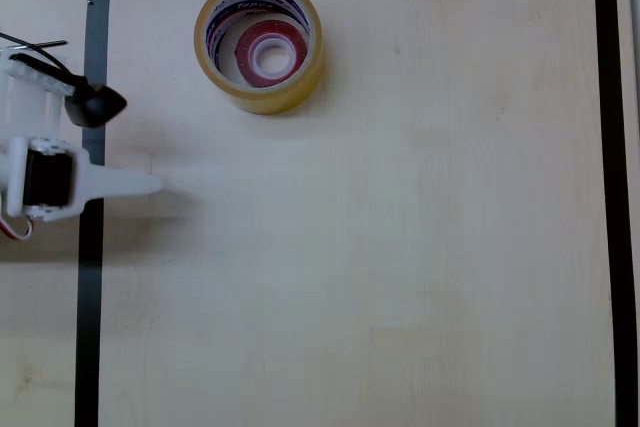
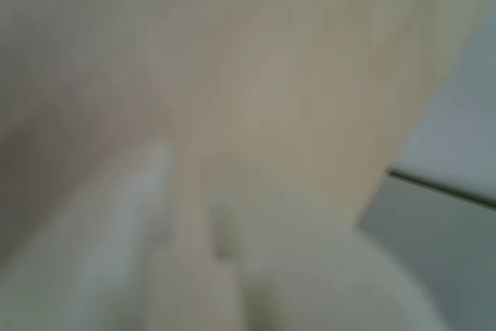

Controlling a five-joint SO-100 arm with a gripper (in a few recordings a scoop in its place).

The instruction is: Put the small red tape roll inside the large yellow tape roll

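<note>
The red roll [image 1: 268, 51] is lying flat inside the yellow roll [image 1: 260, 43], both with their ring axes pointing straight up at the overhead camera; neither has a long axis in the plane of the table [image 1: 400, 247]. The red roll is sitting off-centre, toward the yellow core's lower right wall as the overhead view shows it. Both rolls are resting well apart from the gripper [image 1: 150, 185], up and to the right of its tip in that view. The gripper is holding nothing and is moving over the black tape border [image 1: 90, 277]. The wrist view is blurring too heavily, so I cannot tell whether the jaws are together or slightly apart. By my judgement the placement is done. The remaining risk is the arm sweeping toward the rolls and knocking the yellow one.
</note>
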